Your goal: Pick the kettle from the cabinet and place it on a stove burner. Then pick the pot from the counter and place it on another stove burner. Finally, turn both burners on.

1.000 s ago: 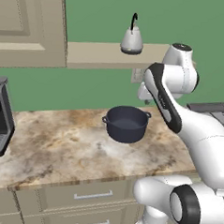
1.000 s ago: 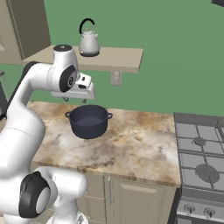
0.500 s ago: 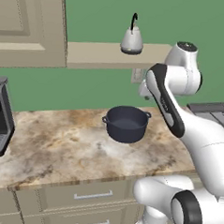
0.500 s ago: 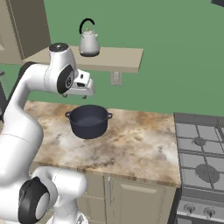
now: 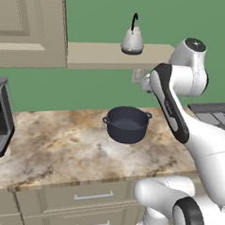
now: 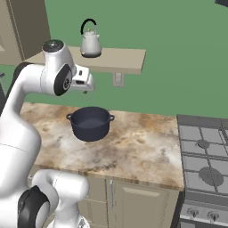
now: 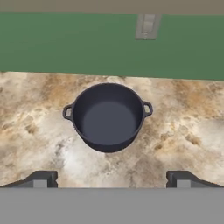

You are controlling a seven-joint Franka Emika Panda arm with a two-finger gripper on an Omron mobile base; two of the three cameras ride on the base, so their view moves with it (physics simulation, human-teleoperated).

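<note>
Marbled beige-brown stone tabletop (image 7: 183, 131) carries the pot (image 7: 108, 117): round, dark navy-grey, lidless, matte, two small loop handles at its sides. Kettle (image 5: 132, 41), a small silver dome with a thin black arched handle, stands upright on the flat beige shelf (image 5: 99, 52). My pincer (image 7: 112, 178) hangs above the pot, jaws spread wide, holding nothing.

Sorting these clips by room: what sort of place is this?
A rendered home kitchen, most likely: a grey gas range, a marbled stone worktop bearing a dark navy pot, and a small silver kettle on a beige shelf.
</note>
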